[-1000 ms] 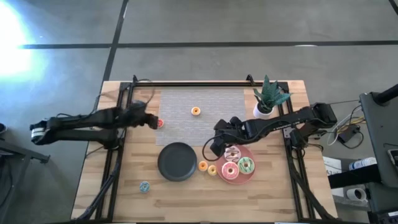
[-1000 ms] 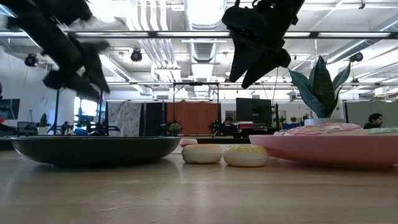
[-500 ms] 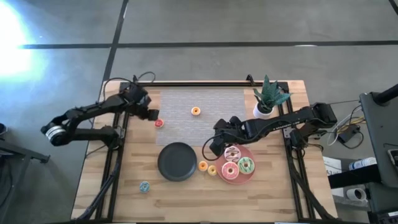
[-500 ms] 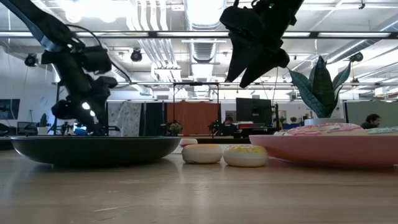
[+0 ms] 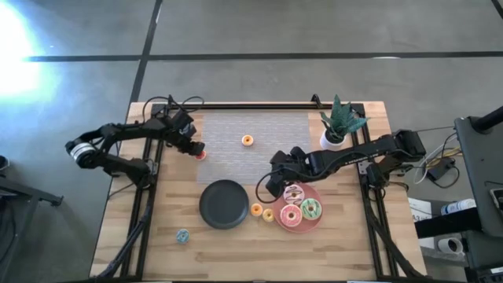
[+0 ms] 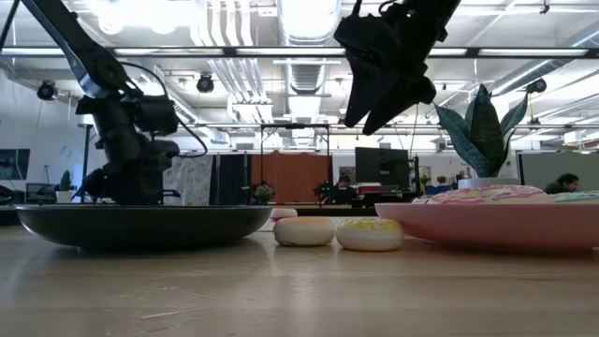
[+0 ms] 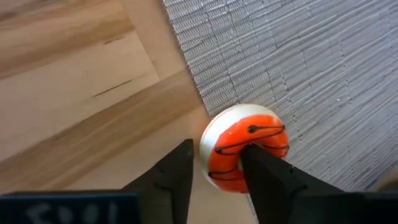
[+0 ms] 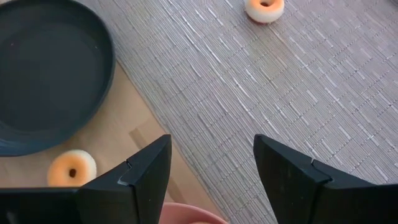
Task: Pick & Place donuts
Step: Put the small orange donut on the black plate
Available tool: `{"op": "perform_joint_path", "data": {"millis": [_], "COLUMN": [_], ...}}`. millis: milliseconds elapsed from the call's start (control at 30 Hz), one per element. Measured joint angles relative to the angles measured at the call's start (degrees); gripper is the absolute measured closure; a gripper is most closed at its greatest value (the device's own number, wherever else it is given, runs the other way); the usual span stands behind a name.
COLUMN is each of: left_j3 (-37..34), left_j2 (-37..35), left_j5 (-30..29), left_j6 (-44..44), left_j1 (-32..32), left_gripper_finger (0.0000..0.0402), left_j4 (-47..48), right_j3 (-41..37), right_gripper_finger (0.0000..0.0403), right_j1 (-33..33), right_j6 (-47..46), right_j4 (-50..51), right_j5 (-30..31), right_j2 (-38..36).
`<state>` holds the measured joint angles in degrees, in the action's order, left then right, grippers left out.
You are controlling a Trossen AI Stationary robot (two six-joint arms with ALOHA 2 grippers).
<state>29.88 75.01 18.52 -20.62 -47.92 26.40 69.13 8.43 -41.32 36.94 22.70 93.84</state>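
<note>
- Writing: no legible brand or label on any item; blurred white marks on the left wrist housing cannot be read.
- Small teal toy ring donut (image 5: 182, 235) lies alone on the light wooden slatted table (image 5: 346, 251), near the front edge, well apart from the rest.
- Round black plate (image 5: 224, 204) sits at table centre; nothing on it.
- Small orange ring donut (image 5: 256, 209) and small yellow ring donut (image 5: 268, 215) lie between the black plate and the round pink plate (image 5: 286, 226).
- The pink plate carries the pink frosted donut (image 5: 290, 214), green frosted donut (image 5: 310, 209) and white-pink frosted donut (image 5: 294, 193).
- Right gripper (image 5: 273, 185) hangs above the table just beside the pink plate's rim; fingers part open, holding nothing.
- Left gripper (image 7: 214, 171) is down at the left edge of the grey woven placemat (image 5: 275, 134); fingers parted narrowly, one finger (image 7: 264, 177) over the small red ring donut (image 7: 245, 148), the other beside its white rim. Firm clamping cannot be confirmed.
- A second small orange ring donut (image 5: 247, 141) rests on the placemat, apart.
- Green potted plant in white pot (image 5: 338, 126) stands at the far right corner.
</note>
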Motion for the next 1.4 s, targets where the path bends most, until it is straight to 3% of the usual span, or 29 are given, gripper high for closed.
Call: {"op": "perform_joint_path", "data": {"millis": [233,400,500,567,767,900,1200,1400], "left_j3": [0.92,3.78,4.63,4.52,2.43,2.43,2.13,2.13], "left_j2": [-1.85,-8.43,-14.26,-16.85,-17.26,-13.88,-5.31,-1.93], "left_j5": [-1.3,-1.33,6.79,9.61,-6.67,-14.75,-14.63,-15.61], "left_j6": [0.52,0.61,0.91,0.34,-1.47,-5.0,-13.22,-19.53], "left_j1": [0.15,1.27,5.48,12.21,40.72,53.22,58.58,59.36], "left_gripper_finger": [0.0383,0.0399,0.04,0.0401,0.0401,0.0401,0.0397,0.0336], "left_j4": [0.07,5.2,5.01,5.17,-0.32,-3.07,-6.71,-6.42], "right_j3": [-0.83,-1.1,-1.2,-1.45,-2.38,-2.52,-2.56,-2.39], "right_gripper_finger": [0.0181,0.0181,0.0181,0.0181,0.0181,0.0181,0.0181,0.0181], "right_j1": [0.0,0.0,0.0,-0.11,-0.7,-1.01,-0.94,-0.81], "right_j6": [-0.21,-1.6,-1.97,-1.96,-1.9,-1.32,1.03,1.01], "right_j4": [0.04,-0.08,-0.19,-0.3,-1.63,-2.01,-3.07,-3.3], "right_j5": [-0.04,-0.15,-0.26,-0.26,-0.31,-0.91,-2.32,-2.32], "right_j2": [0.0,0.02,0.02,0.02,0.02,0.02,0.02,0.02]}}
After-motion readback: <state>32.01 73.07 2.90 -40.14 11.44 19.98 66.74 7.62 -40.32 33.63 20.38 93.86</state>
